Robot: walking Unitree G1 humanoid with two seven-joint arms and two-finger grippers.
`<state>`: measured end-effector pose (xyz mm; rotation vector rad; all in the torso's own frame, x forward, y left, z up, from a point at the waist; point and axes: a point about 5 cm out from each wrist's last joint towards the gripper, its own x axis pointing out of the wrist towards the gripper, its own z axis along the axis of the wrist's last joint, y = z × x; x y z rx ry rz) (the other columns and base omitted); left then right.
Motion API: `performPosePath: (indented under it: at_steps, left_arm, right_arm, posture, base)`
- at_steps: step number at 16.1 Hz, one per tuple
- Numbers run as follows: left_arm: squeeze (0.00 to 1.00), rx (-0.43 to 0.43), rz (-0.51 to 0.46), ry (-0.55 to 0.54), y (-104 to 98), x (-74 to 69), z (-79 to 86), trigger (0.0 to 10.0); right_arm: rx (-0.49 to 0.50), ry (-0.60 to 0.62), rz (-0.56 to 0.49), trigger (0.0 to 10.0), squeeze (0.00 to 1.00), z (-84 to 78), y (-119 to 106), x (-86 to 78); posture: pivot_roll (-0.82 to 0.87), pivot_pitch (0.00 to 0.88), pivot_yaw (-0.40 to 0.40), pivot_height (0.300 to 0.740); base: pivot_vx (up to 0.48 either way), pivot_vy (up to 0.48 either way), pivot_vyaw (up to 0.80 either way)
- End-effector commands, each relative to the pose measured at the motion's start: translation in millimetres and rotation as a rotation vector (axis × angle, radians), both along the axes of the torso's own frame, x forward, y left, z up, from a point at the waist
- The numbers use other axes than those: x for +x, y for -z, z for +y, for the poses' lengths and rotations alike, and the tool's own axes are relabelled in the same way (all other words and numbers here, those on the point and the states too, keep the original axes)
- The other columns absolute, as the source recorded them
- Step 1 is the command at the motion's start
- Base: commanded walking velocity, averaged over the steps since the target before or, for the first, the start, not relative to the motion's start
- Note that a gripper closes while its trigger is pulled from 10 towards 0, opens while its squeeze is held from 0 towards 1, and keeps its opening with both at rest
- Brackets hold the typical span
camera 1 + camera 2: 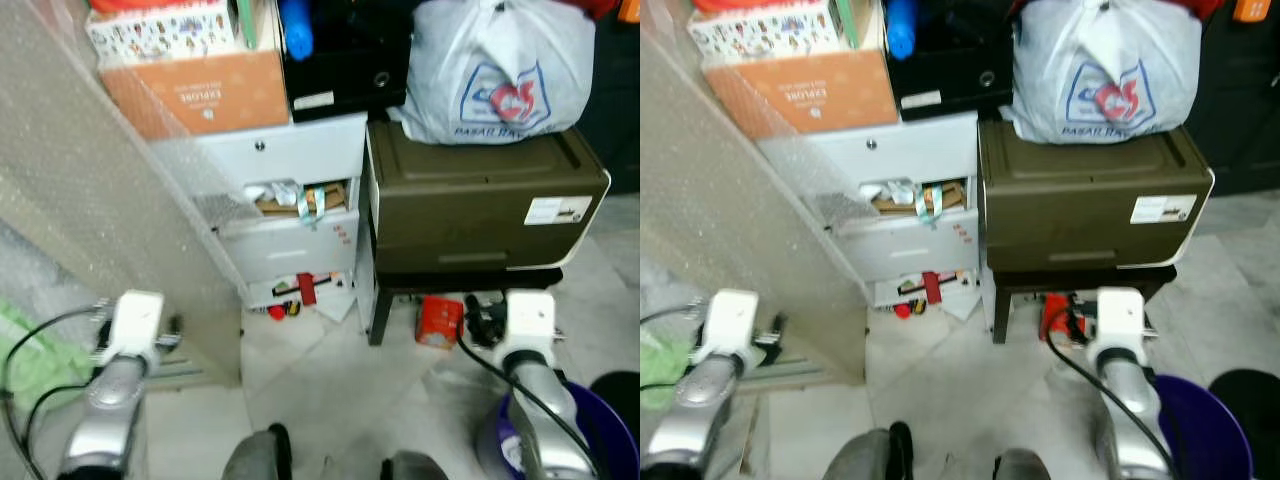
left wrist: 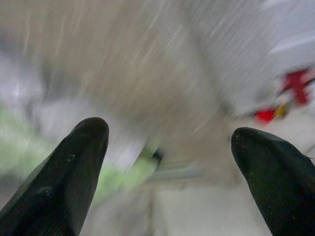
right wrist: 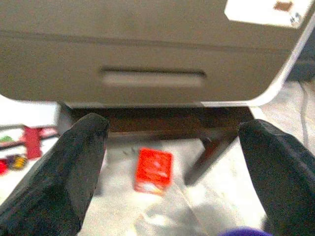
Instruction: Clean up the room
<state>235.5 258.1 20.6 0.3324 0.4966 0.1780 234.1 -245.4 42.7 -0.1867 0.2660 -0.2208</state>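
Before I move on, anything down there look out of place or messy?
Yes. A red box lies loose on the floor under the dark stool that carries the brown bin. The white drawer unit has a drawer ajar with papers sticking out, and red bits spill from its bottom shelf.

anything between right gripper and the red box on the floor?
Nothing: right wrist view shows bare floor between the open right gripper and the red box, which lies under the brown cabinet.

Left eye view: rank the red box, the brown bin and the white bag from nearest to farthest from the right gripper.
1. Red box, on the floor beside the right gripper.
2. Brown bin, on the stand above.
3. White bag, atop the bin.
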Motion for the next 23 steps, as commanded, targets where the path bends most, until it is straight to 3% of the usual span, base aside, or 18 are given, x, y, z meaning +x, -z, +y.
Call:
performPosePath:
  at_steps: [1,3,6,8,10,13,17,19,21,23]
  left_arm:
    - [0.00,0.034,0.082,-0.095,12.7,-15.6,25.2,10.0]
    - [0.00,0.056,0.188,-0.104,29.6,-30.3,38.3,10.0]
    - [0.00,0.058,0.344,-0.113,55.0,-49.9,42.1,10.0]
    - [0.00,0.053,0.389,-0.117,62.2,-56.0,42.7,10.0]
    - [0.00,0.070,0.521,-0.123,79.0,-73.4,42.5,10.0]
    - [0.00,0.021,0.607,-0.131,90.9,-84.8,34.8,10.0]
    - [0.00,-0.005,0.601,-0.122,93.8,-81.4,25.6,10.0]
    - [0.00,0.010,0.564,-0.171,91.0,-76.8,28.0,10.0]
    - [0.00,-0.025,0.487,-0.272,83.7,-67.3,34.9,10.0]
    - [0.00,-0.083,0.312,-0.320,67.8,-47.3,43.2,10.0]
  right_arm:
    - [-0.014,0.071,0.049,10.0,0.00,-14.8,12.5,-10.6]
    - [0.011,0.143,0.127,10.0,0.00,-27.7,30.4,-20.6]
    - [0.025,0.165,0.238,10.0,0.00,-31.0,53.8,-34.3]
    - [0.054,0.195,0.296,10.0,0.00,-33.9,66.3,-43.1]
    - [0.253,0.304,0.437,10.0,0.00,-33.3,96.2,-63.4]
    - [0.331,0.283,0.530,10.0,0.00,-23.4,111.9,-70.7]
    - [0.306,0.251,0.525,10.0,0.00,-30.6,108.6,-66.6]
    - [0.279,0.235,0.492,10.0,0.00,-34.6,103.3,-59.2]
    - [0.236,0.209,0.389,10.0,0.00,-39.3,89.0,-41.3]
    - [0.184,0.189,0.274,10.0,0.00,-43.7,72.0,-25.0]
  posture:
    - [-0.08,0.188,0.083,0.740]
    - [-0.08,0.187,0.085,0.740]
    - [-0.09,0.181,0.077,0.740]
    - [-0.09,0.181,0.076,0.740]
    - [-0.10,0.170,0.064,0.740]
    - [-0.11,0.156,0.052,0.740]
    - [-0.11,0.153,0.041,0.740]
    - [-0.11,0.155,0.041,0.740]
    - [-0.11,0.158,0.044,0.740]
    - [-0.12,0.160,0.047,0.740]
  base:
    - [0.000,0.000,0.00]
    - [0.000,0.000,0.00]
    - [0.000,0.000,0.00]
    - [0.000,0.000,0.00]
    - [0.000,0.000,0.00]
    - [0.000,0.000,0.00]
    - [0.000,0.000,0.00]
    - [0.000,0.000,0.00]
    - [0.000,0.000,0.00]
    - [0.000,0.000,0.00]
